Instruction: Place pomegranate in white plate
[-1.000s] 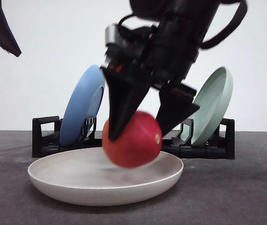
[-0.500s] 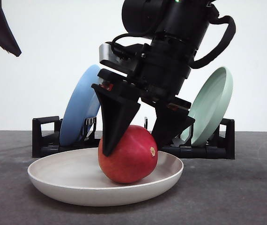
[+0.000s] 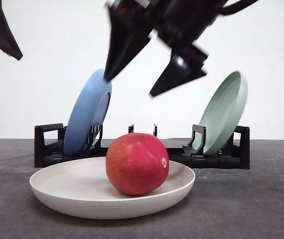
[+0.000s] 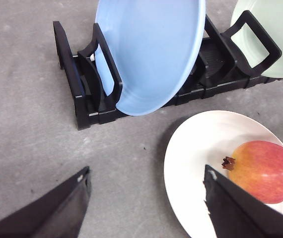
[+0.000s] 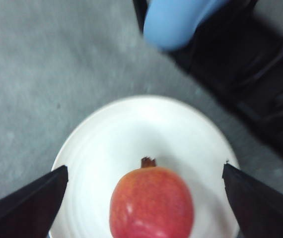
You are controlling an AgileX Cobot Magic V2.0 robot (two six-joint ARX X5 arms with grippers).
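Note:
The red pomegranate (image 3: pixel 137 164) rests on its side in the white plate (image 3: pixel 57 186), slightly right of the plate's middle, with nothing touching it. My right gripper (image 3: pixel 129 87) hangs open well above the fruit, blurred by motion. Its wrist view looks straight down on the pomegranate (image 5: pixel 151 203) and the plate (image 5: pixel 126 129), with the right gripper (image 5: pixel 145 167) spread wide. My left gripper (image 4: pixel 146 172) is open and empty over bare table to the left of the plate (image 4: pixel 196 153) and the pomegranate (image 4: pixel 263 171). One of its fingers (image 3: pixel 2 30) shows at the front view's top left.
Just behind the white plate stands a black dish rack (image 3: pixel 47 147). A blue plate (image 3: pixel 87 114) leans in its left end and a pale green plate (image 3: pixel 226 112) in its right. Grey table surface (image 3: pixel 261 199) surrounds the plate.
The right gripper has let go of the pomegranate, opened and risen well clear. The fruit went down into the white plate and now lies still. The left gripper has not moved.

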